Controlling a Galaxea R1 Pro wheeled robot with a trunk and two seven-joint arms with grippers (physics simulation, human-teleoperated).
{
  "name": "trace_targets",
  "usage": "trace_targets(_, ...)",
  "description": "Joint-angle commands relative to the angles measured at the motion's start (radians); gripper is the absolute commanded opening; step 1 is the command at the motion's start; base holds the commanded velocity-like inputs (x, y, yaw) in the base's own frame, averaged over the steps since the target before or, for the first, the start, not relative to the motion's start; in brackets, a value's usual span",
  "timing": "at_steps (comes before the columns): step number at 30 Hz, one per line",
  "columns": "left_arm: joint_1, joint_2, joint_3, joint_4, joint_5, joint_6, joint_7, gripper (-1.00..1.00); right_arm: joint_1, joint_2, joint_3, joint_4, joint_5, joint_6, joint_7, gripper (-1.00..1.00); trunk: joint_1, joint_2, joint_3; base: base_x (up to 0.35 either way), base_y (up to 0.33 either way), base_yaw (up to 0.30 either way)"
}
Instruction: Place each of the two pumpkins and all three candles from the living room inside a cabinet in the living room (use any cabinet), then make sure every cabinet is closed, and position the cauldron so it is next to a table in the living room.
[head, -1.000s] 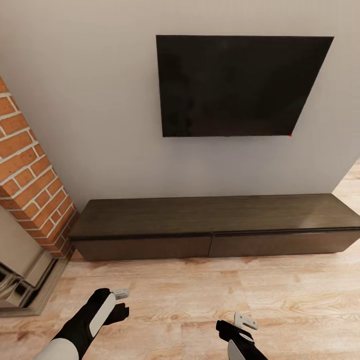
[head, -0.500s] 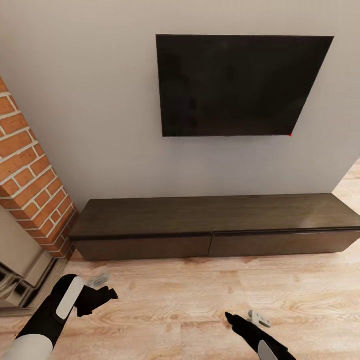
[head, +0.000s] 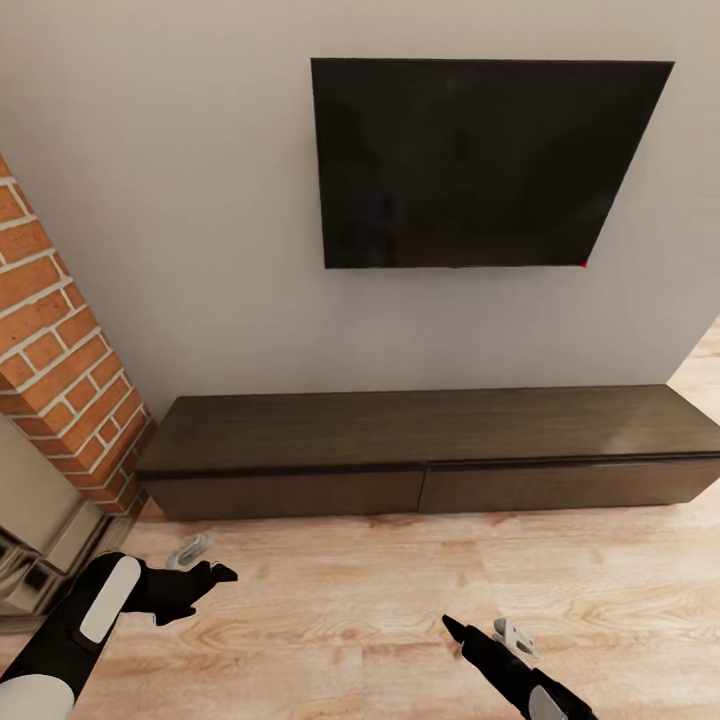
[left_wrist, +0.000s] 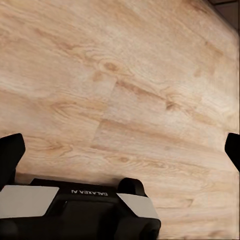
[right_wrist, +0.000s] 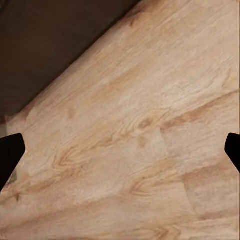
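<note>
Two drawers shut on long low dark-brown wood cabinet (head: 430, 455) | ahead, long axis crosswise | left gripper (head: 195, 565) nearer, empty, spread wide | right gripper (head: 485, 632) wide, empty | wood floor (head: 360, 590)

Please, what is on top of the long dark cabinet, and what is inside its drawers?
The top of the cabinet carries nothing; a television hangs on the wall above it. Both drawer fronts are shut, so the insides are hidden.
</note>
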Motion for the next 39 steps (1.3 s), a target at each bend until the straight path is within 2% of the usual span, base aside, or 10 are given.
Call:
trace_targets(1, 0.006, -0.006, 0.005, 0.000, 0.006, 0.000, -0.006, 1.00, -0.006, 0.006, -0.006, -0.006, -0.006, 0.006, 0.006, 1.00, 0.000, 0.000, 0.000, 0.114, 0.000, 0.000)
trace_targets(4, 0.010, -0.023, 0.016, -0.004, 0.007, 0.000, 0.000, 1.00, -0.023, 0.023, -0.021, -0.023, -0.014, 0.000, 0.023, 1.00, 0.000, 0.000, 0.000, 0.137, 0.000, 0.000)
trace_targets(8, 0.011, -0.044, 0.024, -0.006, 0.031, -0.001, 0.022, 1.00, -0.046, 0.045, -0.043, -0.046, -0.034, -0.023, 0.045, 1.00, 0.000, 0.000, 0.000, 0.228, 0.000, 0.000)
trace_targets(18, 0.011, -0.042, 0.025, -0.007, 0.087, -0.001, 0.026, 1.00, -0.064, 0.102, -0.043, -0.102, -0.039, -0.031, 0.101, 1.00, 0.000, 0.000, 0.000, 0.183, 0.000, 0.000)
trace_targets(29, 0.011, -0.042, 0.025, -0.007, 0.089, -0.001, 0.026, 1.00, -0.065, 0.164, -0.048, -0.164, -0.046, -0.034, 0.163, 1.00, 0.000, 0.000, 0.000, 0.132, 0.000, 0.000)
trace_targets(30, 0.011, -0.041, 0.025, -0.007, 0.089, -0.001, 0.026, 1.00, -0.065, 0.170, -0.048, -0.170, -0.050, -0.034, 0.169, 1.00, 0.000, 0.000, 0.000, 0.093, 0.000, 0.000)
trace_targets(31, 0.011, -0.041, 0.025, -0.007, 0.089, -0.001, 0.026, 1.00, -0.065, 0.211, -0.048, -0.197, -0.058, -0.034, 0.176, 1.00, 0.000, 0.000, 0.000, 0.163, 0.016, 0.000)
trace_targets(35, 0.011, -0.041, 0.025, -0.007, 0.089, -0.001, 0.025, 1.00, -0.065, 0.211, -0.048, -0.197, -0.119, -0.034, 0.120, 1.00, 0.000, 0.000, 0.000, 0.262, 0.067, 0.000)
trace_targets(39, 0.011, -0.040, 0.026, -0.007, 0.089, 0.000, 0.023, 1.00, -0.065, 0.212, -0.048, -0.191, -0.167, -0.032, 0.104, 1.00, 0.000, 0.000, 0.000, 0.207, 0.092, 0.000)
